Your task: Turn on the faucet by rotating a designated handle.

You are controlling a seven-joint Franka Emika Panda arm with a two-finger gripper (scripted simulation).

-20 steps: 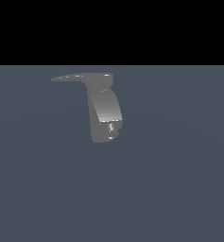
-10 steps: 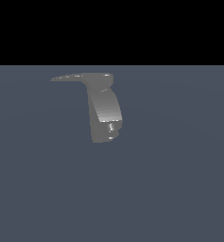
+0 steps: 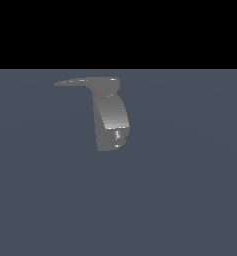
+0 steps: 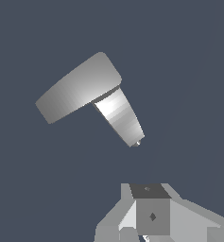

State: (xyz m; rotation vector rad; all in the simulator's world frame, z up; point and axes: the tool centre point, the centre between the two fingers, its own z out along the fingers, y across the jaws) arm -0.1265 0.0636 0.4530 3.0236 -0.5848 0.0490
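One faucet stands on the dark floor, its handle jutting toward the exterior view's left. My gripper shows only in the wrist view, well apart from it; I cannot tell whether the fingers are spread.

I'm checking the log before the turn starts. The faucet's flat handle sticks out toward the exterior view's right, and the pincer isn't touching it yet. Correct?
Not quite. In the exterior view the handle projects from the top of the faucet toward that view's left, not its right. The rest holds: in the wrist view the pincer sits apart from the faucet, touching nothing.
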